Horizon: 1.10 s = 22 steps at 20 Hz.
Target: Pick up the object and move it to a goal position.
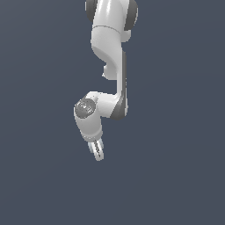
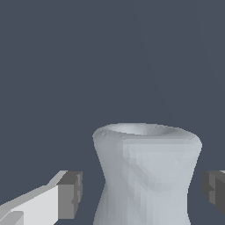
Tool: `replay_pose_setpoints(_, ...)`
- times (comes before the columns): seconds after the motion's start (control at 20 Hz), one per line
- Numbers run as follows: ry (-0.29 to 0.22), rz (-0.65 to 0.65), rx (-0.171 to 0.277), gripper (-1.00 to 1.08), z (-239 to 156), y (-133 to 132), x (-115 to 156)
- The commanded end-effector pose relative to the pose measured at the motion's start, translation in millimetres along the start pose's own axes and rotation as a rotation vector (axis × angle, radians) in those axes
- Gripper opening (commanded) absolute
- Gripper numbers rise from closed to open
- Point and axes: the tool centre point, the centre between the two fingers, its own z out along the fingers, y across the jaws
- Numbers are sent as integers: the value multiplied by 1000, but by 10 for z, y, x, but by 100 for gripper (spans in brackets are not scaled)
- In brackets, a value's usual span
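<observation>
The object (image 2: 147,154) is a pale grey-white spool with a narrowed waist, standing upright. In the wrist view it fills the space between my two fingers. My gripper (image 2: 143,193) is open and straddles it. The left dark pad (image 2: 70,193) and the right dark pad (image 2: 214,188) each stand a small gap away from its waist. In the exterior view my gripper (image 1: 98,153) points down at the end of the bent arm. There I cannot tell the spool apart from the white fingers.
The flat dark blue-grey floor (image 1: 176,176) stretches all around with no other objects in view. The arm's upper links (image 1: 110,39) rise above the gripper at the top of the exterior view.
</observation>
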Motion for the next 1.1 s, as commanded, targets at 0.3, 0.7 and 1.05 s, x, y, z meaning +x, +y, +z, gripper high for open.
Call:
replay_pose_setpoints(0.3,1,0,2,-100,0,-11,6)
replay_pose_setpoints(0.7,1,0,2,-100,-23,-9,-3)
replay_pose_setpoints(1.05,0,0,2,-100,-255,4,-98)
